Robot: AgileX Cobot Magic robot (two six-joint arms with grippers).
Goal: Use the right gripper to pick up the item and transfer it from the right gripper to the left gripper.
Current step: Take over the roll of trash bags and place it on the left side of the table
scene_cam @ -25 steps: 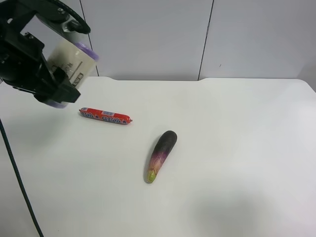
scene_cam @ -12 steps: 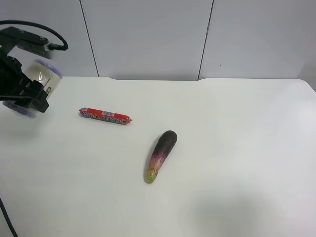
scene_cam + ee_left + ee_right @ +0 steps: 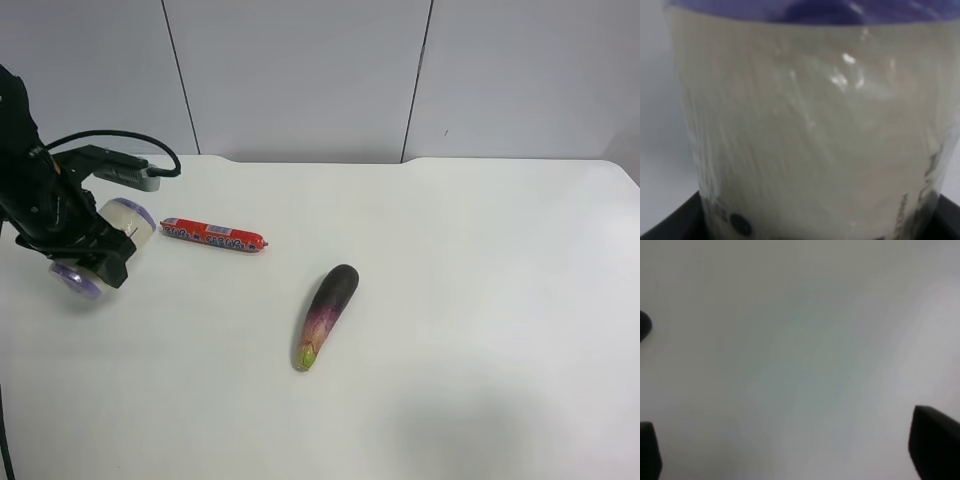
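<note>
While the left gripper (image 3: 98, 255) pinches the item (image 3: 810, 135) mid-wrapper | right gripper (image 3: 790, 447) spread, empty | likely light, squashy, film slippery; hold middle gently.

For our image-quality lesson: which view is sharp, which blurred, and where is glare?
Exterior high view: sharp, faint shadow under the eggplant. Right wrist view: blurred, nearly featureless. Left wrist view: the roll fills the frame, soft, glare spots on its wrapper.
</note>
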